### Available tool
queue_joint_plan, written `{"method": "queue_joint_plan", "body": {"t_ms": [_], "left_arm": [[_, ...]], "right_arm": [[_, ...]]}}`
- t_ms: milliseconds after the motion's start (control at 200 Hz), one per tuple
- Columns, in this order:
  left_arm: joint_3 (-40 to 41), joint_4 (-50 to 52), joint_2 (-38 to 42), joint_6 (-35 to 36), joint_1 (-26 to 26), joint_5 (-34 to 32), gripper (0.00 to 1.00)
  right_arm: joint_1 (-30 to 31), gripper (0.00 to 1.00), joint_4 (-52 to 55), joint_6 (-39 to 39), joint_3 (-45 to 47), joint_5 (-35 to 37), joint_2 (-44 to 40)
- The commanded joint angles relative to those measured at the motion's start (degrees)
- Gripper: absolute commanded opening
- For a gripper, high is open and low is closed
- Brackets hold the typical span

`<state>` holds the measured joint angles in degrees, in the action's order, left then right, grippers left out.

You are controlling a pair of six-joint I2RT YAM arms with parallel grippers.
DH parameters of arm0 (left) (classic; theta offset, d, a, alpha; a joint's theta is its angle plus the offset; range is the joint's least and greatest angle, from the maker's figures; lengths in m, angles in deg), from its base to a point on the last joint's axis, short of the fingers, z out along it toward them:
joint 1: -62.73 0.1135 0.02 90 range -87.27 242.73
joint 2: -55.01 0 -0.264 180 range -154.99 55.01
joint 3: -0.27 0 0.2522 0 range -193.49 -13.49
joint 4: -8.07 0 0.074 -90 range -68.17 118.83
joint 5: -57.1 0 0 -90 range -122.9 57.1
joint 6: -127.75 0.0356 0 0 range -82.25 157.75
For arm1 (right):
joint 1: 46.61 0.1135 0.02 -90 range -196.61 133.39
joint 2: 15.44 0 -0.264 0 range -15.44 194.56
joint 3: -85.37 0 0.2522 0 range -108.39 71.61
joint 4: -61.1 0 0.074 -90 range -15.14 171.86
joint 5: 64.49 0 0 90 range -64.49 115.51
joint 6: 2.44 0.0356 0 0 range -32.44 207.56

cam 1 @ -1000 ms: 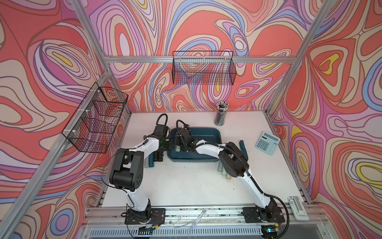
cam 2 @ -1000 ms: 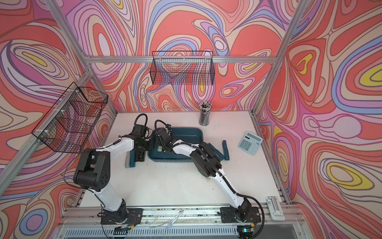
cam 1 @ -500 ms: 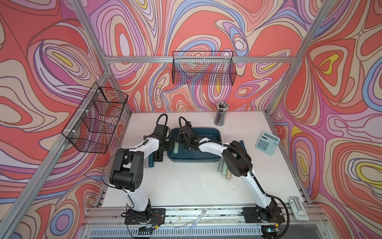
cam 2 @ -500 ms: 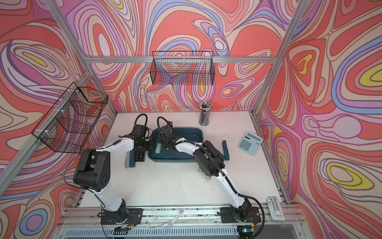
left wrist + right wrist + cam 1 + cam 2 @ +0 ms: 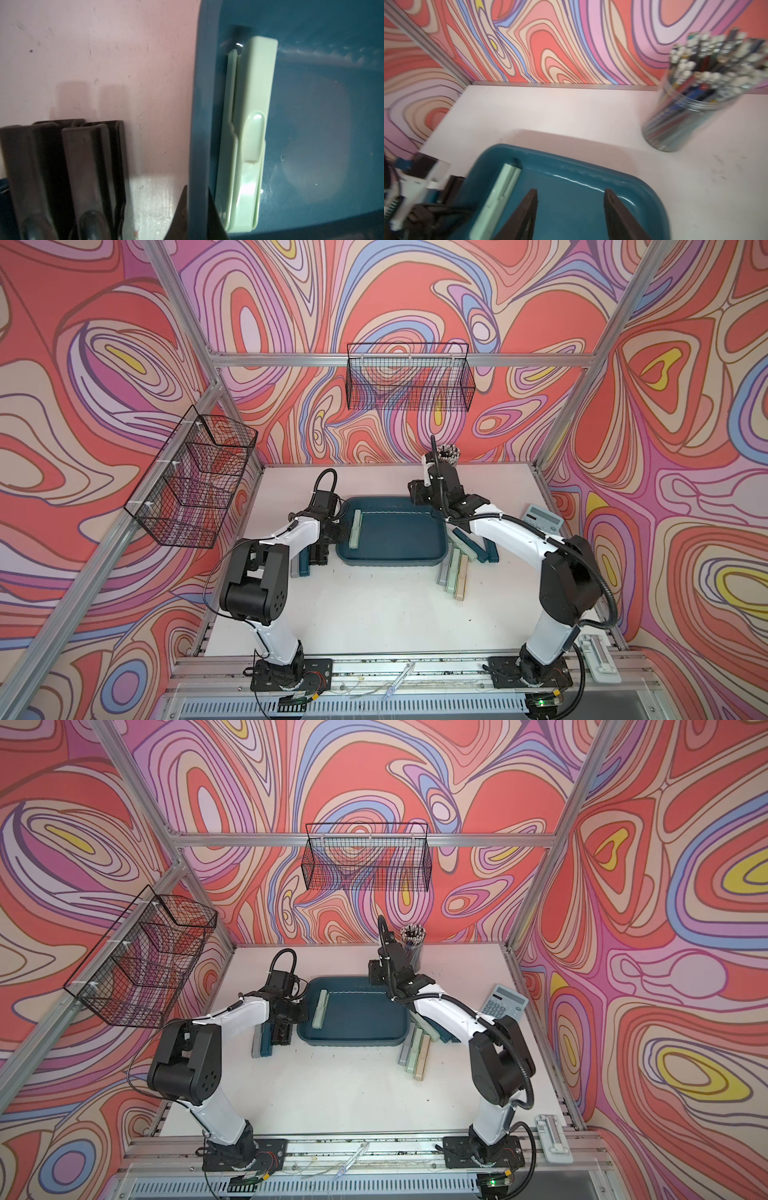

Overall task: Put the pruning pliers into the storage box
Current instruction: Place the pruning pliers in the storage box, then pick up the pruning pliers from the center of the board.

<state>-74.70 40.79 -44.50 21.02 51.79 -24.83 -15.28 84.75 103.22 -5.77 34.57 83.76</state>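
One mint pliers (image 5: 355, 529) lies in the box (image 5: 399, 539) along its 9 o'clock wall; more pliers (image 5: 455, 572) wait outside at 4 o'clock. Light, stiff, slick bars, probably: pinch across the middle. Left gripper (image 5: 197, 199) clamps the box rim; right gripper (image 5: 570, 192) hangs open, empty.

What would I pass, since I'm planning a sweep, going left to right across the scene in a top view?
In order: side wire basket → grey and teal pliers → mint pliers in the storage box → pile of pliers → calculator.
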Motion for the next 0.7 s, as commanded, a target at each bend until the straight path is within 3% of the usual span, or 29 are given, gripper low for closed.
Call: {"method": "queue_joint_plan", "body": {"t_ms": [0,235,431,691], "left_arm": [[0.63,-0.49,1.86,0.93,-0.42,0.26,0.03],[0.99,-0.9,1.85,0.85,-0.46,-0.11,0.0],[1.09,-1.0,1.68,0.83,-0.37,-0.16,0.0],[1.02,-1.21,1.58,0.8,-0.4,-0.81,0.0]], "right_arm": [[-2.88,0.54,9.35,-7.52,5.34,4.56,-3.75],[-9.64,0.54,19.02,-8.72,11.93,5.46,-7.25],[-14.01,0.54,20.81,-8.03,18.04,5.95,-8.85],[-15.35,0.46,21.75,-11.68,18.78,6.85,-6.05]]}}
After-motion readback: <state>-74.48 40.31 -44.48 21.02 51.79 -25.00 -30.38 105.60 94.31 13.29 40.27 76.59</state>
